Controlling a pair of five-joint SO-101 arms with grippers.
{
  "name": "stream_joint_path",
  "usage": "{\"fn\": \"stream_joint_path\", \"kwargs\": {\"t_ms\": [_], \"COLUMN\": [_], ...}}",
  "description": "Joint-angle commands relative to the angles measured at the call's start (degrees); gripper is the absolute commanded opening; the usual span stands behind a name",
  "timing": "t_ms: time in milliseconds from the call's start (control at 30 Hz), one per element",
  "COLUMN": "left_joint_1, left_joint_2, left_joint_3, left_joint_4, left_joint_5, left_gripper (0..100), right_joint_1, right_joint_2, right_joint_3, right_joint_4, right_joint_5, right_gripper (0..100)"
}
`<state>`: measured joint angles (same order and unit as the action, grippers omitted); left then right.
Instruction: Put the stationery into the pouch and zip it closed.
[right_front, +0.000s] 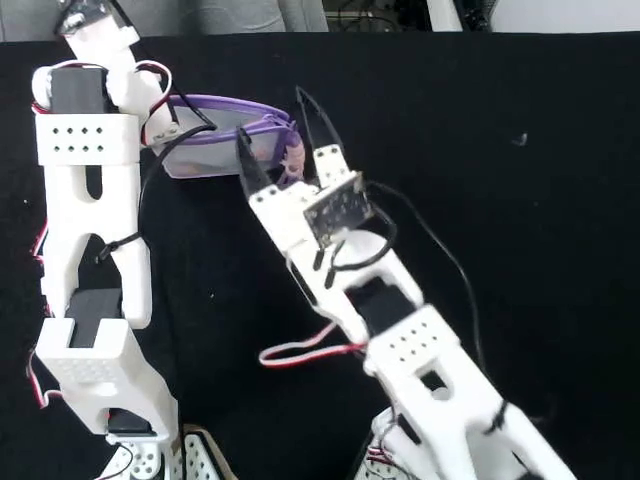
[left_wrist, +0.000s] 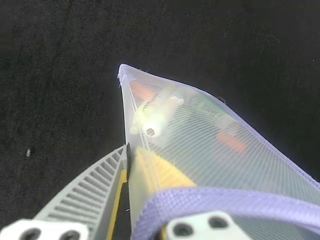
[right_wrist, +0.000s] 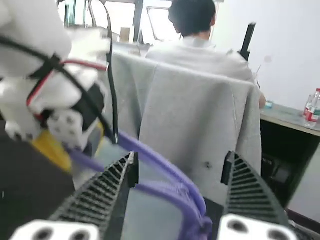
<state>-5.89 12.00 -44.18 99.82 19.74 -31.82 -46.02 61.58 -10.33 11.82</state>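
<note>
Left gripper (left_wrist: 131, 160) clamps one end of the mesh pouch (left_wrist: 200, 150) over the black table (right_front: 500, 200); the stationery (left_wrist: 160, 112) is inside. Right gripper (right_front: 269, 113) is spread wide, straddling the purple zip (right_wrist: 165, 167) at the other end. Zip probably not fully closed, hard to say. No legible writing anywhere.
</note>
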Motion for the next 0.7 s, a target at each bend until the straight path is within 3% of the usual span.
{"fn": "stream_joint_path", "kwargs": {"t_ms": [0,100,367,667], "left_joint_1": [-0.57,-0.57,-0.48,-0.48], "left_joint_2": [-1.05,-1.05,-1.05,-1.05], "left_joint_3": [-0.66,-0.66,-0.66,-0.22], "left_joint_4": [-0.18,-0.18,0.0,0.09], "left_joint_5": [-0.26,-0.26,-0.26,-0.35], "left_gripper": [3,3,3,3], "right_joint_1": [-0.18,1.41,13.19,8.79], "right_joint_2": [-6.64,-9.71,-5.58,9.1], "right_joint_3": [2.68,6.9,9.27,7.87], "right_joint_4": [5.89,6.77,6.77,-3.08], "right_joint_5": [3.96,4.04,-6.59,-6.68], "right_gripper": [25.8,25.8,25.8,25.8]}}
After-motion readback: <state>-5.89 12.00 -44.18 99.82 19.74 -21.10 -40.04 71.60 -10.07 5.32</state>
